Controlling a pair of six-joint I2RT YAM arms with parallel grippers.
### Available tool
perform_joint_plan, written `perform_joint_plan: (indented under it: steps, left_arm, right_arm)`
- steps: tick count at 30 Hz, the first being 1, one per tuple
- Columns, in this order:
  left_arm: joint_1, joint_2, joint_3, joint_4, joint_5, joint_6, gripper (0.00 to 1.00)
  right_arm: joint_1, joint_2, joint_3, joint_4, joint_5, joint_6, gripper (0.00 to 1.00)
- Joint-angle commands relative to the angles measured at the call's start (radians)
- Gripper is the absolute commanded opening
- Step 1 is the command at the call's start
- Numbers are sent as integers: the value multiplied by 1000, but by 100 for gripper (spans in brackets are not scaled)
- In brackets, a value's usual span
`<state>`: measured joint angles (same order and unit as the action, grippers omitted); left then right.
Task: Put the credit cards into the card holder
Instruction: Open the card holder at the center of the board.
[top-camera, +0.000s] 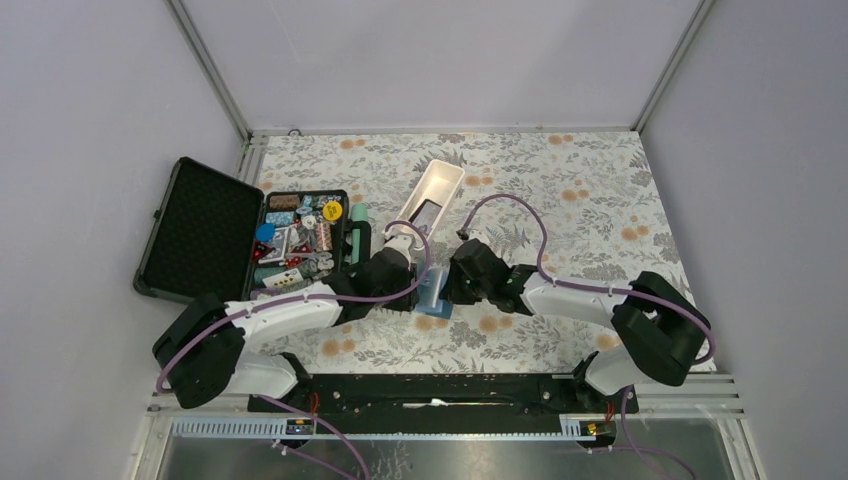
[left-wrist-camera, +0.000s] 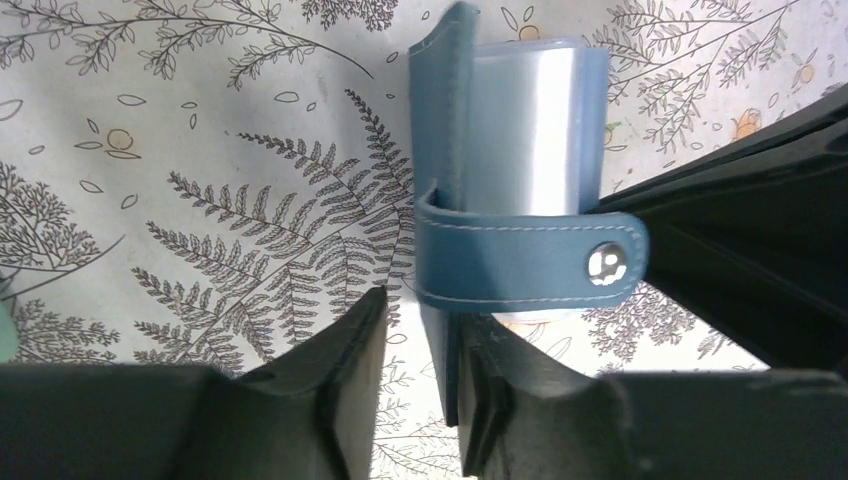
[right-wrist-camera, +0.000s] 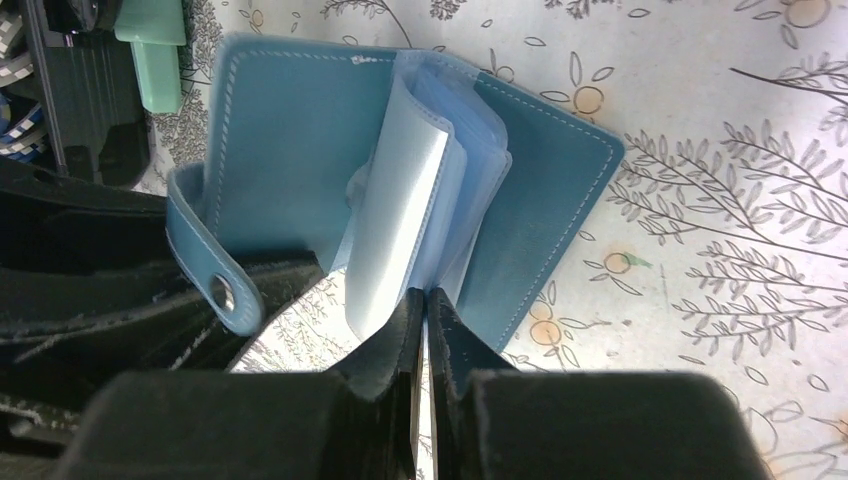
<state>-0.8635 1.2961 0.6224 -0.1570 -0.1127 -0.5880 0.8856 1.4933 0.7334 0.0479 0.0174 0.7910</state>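
The teal-blue card holder (top-camera: 436, 298) stands open on the floral cloth between both grippers. In the left wrist view its cover (left-wrist-camera: 440, 130) runs between the fingers of my left gripper (left-wrist-camera: 422, 315). The cover lies against the right finger, and a gap shows on the left side. The snap tab (left-wrist-camera: 530, 262) wraps across in front. My right gripper (right-wrist-camera: 426, 296) is shut on a light blue inner page (right-wrist-camera: 400, 210), fanning the pages apart. A dark card (top-camera: 428, 213) lies in the white tray (top-camera: 443, 177). The golden-orange card is out of view.
A black foam-lined case (top-camera: 200, 230) lies open at the left, with colourful trinkets (top-camera: 300, 235) in its tray half. A mint-green piece (right-wrist-camera: 150, 45) sits by the case's edge. The left arm's black fingers (right-wrist-camera: 100, 270) crowd the holder's left side.
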Motion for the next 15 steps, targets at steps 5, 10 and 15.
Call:
perform_joint_plan:
  steps: [5, 10, 15]
  left_arm:
    - [-6, 20, 48, 57, -2, -38, 16]
    - [-4, 14, 23, 87, 4, -80, 6]
    - [-4, 10, -5, 121, 13, -108, 1]
  right_arm:
    - [10, -90, -44, -42, 96, -28, 0]
    - [10, -114, -73, -42, 110, -27, 0]
    - [9, -125, -82, -88, 127, -33, 0]
